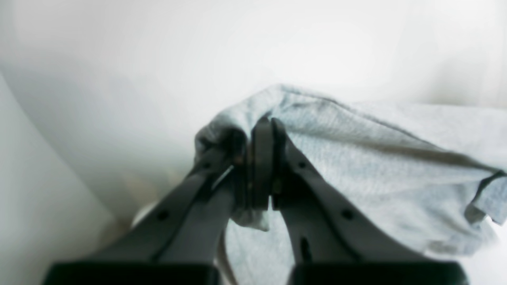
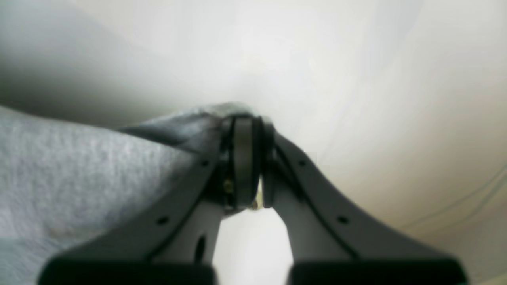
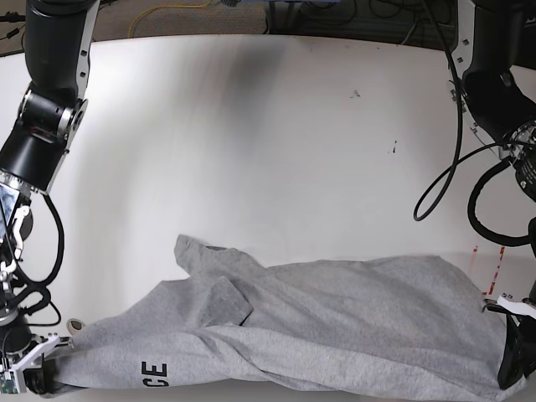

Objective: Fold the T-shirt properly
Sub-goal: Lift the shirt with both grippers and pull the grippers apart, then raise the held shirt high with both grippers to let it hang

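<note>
The heather-grey T-shirt (image 3: pixel 335 318) is held up, stretched between my grippers over the near edge of the white table (image 3: pixel 251 126). Black letters (image 3: pixel 153 373) show near its left end, and a sleeve flap (image 3: pixel 222 301) is folded over its middle. On the right of the base view, my left gripper (image 3: pixel 508 364) is shut on the shirt's right end. The left wrist view shows its jaws (image 1: pixel 262 123) pinching a bunch of the grey cloth (image 1: pixel 356 158). At the bottom left, my right gripper (image 3: pixel 40 373) is shut on the other end. Close up, it (image 2: pixel 247 118) clamps the cloth's (image 2: pixel 79 166) edge.
A small white ring (image 3: pixel 74 322) lies on the table beside the shirt's left end. Red marks (image 3: pixel 496 260) show near the right edge. Black cables (image 3: pixel 444 184) hang from the arm on the right. Wires run along the far edge (image 3: pixel 167 12).
</note>
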`<state>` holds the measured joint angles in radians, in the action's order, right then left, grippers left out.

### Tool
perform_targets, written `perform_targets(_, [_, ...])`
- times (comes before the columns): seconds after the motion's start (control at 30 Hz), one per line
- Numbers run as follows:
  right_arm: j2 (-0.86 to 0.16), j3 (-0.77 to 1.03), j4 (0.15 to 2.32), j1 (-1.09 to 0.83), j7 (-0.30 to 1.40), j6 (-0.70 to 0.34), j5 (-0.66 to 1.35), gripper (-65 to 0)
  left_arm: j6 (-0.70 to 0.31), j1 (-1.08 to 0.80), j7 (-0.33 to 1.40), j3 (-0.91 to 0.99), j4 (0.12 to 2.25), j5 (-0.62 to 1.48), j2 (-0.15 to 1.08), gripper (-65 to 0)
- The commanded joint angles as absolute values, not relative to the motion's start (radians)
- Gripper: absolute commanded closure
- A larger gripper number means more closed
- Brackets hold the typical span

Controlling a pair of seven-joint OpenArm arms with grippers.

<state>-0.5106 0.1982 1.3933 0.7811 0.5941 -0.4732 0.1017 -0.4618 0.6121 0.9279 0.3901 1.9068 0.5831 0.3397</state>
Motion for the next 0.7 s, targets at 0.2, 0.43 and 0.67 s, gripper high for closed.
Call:
perform_targets(0.2, [-0.524, 0.151, 1.395, 0.967, 0.590, -0.470, 0.111, -0.8, -0.460, 0.769, 0.898, 0.389, 1.891, 0.588, 0.351, 0.0])
perform_targets(0.43, [-0.527, 0.102, 1.307, 1.099, 0.590, -0.470, 0.111, -0.8, -0.458, 0.894, 0.898, 0.389, 1.819, 0.561, 0.349, 0.0])
perform_targets(0.67, [-0.555, 0.076, 1.208, 1.211, 0.587, -0.475, 0.113, -0.8, -0.458, 0.984, 0.898, 0.386, 1.758, 0.561, 0.348, 0.0])
